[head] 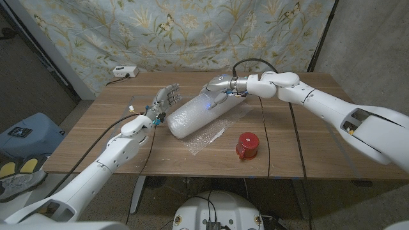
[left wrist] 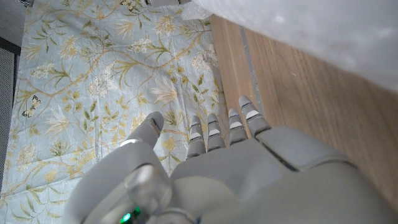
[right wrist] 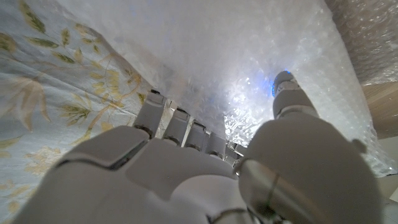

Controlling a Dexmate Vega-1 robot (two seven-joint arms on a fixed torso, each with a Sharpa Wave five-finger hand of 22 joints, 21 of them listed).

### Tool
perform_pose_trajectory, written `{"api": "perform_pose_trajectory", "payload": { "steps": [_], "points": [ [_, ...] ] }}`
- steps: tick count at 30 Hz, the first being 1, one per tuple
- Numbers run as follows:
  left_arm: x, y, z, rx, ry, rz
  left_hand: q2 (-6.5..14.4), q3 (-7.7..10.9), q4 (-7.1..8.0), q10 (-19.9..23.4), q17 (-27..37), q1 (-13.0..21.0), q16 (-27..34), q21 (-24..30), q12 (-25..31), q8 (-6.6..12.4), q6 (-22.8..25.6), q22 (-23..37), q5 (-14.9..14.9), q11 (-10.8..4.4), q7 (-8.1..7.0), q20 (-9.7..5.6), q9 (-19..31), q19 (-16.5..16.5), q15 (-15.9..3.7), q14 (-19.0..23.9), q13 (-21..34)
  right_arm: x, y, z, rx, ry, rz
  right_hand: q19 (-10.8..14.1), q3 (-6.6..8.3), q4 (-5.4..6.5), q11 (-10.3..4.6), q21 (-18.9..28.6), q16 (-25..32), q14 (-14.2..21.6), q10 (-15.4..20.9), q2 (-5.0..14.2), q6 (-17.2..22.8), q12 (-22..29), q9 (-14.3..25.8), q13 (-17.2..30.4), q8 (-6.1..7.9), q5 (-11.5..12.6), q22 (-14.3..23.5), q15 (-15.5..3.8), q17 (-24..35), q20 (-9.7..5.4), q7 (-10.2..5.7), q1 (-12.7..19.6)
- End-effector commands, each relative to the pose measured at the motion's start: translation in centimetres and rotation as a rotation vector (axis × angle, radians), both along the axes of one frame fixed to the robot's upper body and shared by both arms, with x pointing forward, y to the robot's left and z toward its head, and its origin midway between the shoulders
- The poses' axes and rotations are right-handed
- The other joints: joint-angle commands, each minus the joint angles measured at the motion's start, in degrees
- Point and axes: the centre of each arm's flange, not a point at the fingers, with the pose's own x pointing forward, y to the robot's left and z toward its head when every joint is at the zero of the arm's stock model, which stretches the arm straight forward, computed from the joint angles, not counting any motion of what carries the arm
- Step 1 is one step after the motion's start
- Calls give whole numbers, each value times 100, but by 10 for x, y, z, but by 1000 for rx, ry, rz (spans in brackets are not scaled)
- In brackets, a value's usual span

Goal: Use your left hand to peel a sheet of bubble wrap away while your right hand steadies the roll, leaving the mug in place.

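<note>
My right hand [head: 218,91] grips the middle of the bubble wrap roll [head: 199,112], which lies slanted in the middle of the wooden table [head: 294,150], near the red mug [head: 246,146], while my left hand [head: 163,102] stands just beside the roll's near end, fingers spread and holding nothing.

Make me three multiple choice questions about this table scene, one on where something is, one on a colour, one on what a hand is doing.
1. Where does the mug stand?
A. on the table's far edge
B. near the front edge, right of the roll
C. on top of the roll

2. What colour is the mug?
A. red
B. blue
C. white

3. What is the left hand doing?
A. gripping the mug
B. pressing the sheet flat
C. open beside the bubble wrap roll

Answers: 1 B, the head view shows it there. 2 A, plainly red. 3 C, fingers spread, holding nothing, while the right hand rests on the roll.
</note>
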Motion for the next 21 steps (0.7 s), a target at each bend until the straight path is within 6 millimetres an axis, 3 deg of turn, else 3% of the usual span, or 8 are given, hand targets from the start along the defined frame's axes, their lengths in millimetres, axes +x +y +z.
{"api": "perform_pose_trajectory", "payload": {
  "steps": [1,9,21],
  "points": [
    [-7,5,1,-9,-16,0,-36,-2,-45,-10,12,13,-32,-10,-12,-17,-24,14,25,-4,-22,5,26,-10,8,-26,25,2,-18,10,74,32,-62,34,51,12,27,-18,1,81,71,35,59,35,18,2,46,-8,8,-737,41,4,1,56],
    [-6,5,3,-3,-16,-10,-34,-12,-52,-11,12,13,-33,-12,-18,-20,-23,14,24,3,-18,9,27,-8,11,-27,26,1,-27,14,121,57,-89,46,48,9,22,-28,5,96,86,38,56,36,13,-9,45,-22,9,-732,80,5,5,68],
    [-4,6,7,1,-15,-16,-30,-22,-62,-10,12,14,-35,-20,-26,-27,-29,15,23,-8,-17,12,27,-18,10,-31,27,7,-15,2,83,84,-98,2,41,15,25,-75,-65,-24,-71,37,-78,-18,6,-1,-10,-51,11,-707,139,57,-36,68]
  ]
}}
